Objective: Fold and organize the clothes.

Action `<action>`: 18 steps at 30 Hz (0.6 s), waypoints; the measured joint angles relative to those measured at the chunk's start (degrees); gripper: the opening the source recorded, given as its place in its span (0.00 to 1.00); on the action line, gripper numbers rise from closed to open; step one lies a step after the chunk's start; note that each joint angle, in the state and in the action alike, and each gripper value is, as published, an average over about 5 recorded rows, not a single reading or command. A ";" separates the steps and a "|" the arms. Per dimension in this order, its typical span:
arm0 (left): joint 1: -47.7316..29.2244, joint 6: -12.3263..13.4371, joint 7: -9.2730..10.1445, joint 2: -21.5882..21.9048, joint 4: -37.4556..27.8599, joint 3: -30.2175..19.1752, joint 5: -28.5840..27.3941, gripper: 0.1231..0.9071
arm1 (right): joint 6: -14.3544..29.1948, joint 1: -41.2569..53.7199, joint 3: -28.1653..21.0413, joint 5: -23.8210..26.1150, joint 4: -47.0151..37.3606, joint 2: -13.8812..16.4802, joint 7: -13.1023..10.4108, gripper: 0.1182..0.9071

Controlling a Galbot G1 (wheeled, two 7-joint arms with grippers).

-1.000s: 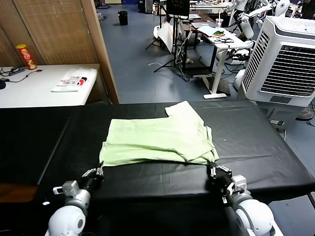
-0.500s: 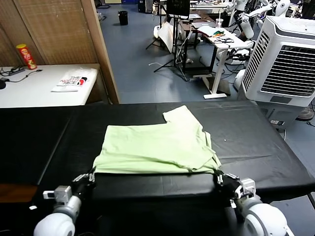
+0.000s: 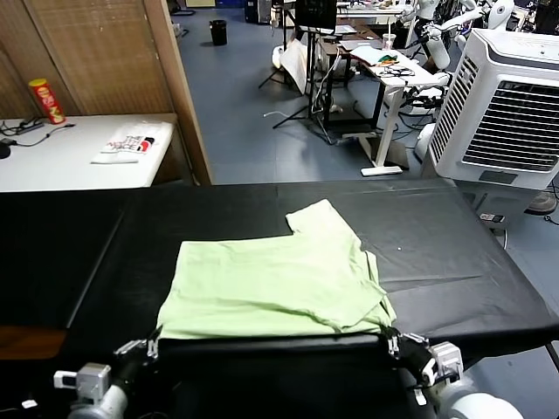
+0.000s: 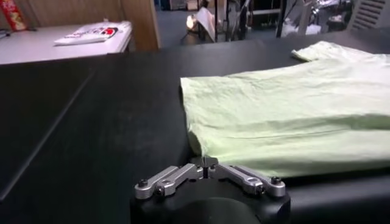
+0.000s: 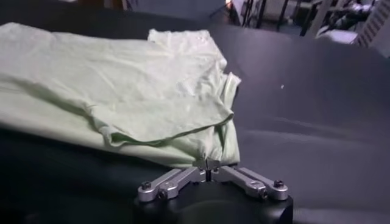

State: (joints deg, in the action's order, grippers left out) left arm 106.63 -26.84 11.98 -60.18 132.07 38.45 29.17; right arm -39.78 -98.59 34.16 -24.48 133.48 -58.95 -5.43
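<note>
The clothes are one pale green shirt [image 3: 279, 279], folded and lying flat on the black table [image 3: 463, 262], with a sleeve sticking out at the far side. My left gripper [image 3: 154, 342] is at the table's near edge, shut on the shirt's near left corner. My right gripper [image 3: 389, 339] is shut on the near right corner. In the left wrist view the fingertips [image 4: 207, 163] meet at the hem of the shirt [image 4: 286, 115]. In the right wrist view the gripper [image 5: 209, 164] pinches bunched layers of the shirt [image 5: 122, 91].
A white side table [image 3: 52, 166] at the far left holds a red can [image 3: 45, 100] and a white printed item [image 3: 129, 144]. A wooden partition [image 3: 179, 87] stands behind the black table. A white air cooler [image 3: 511, 105] stands at the far right.
Both grippers have drawn back toward the table's near edge, pulling the shirt's near hem with them. The shirt has slid nearer and lies flatter and wider.
</note>
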 joint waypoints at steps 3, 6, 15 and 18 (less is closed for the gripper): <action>0.16 -2.40 1.69 -0.21 1.42 0.45 0.52 0.40 | -0.28 -0.82 1.30 -1.52 2.08 0.32 0.08 0.50; -0.09 -5.62 2.48 -0.37 3.09 1.25 2.11 0.61 | -0.34 -0.56 2.74 -4.19 3.66 0.99 0.08 0.70; -10.57 -8.09 3.83 1.06 2.77 1.52 12.99 0.86 | 4.09 16.57 0.69 -11.22 -4.19 5.55 -2.02 0.86; -19.81 -8.76 4.92 1.92 -1.65 -0.68 17.68 0.86 | 4.42 26.61 -3.98 -12.04 -10.58 6.90 -3.36 0.86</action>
State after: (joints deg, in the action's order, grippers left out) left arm 86.82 -35.59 16.90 -58.26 130.42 37.76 46.85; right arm -35.36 -71.98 30.18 -36.52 122.90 -52.05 -8.78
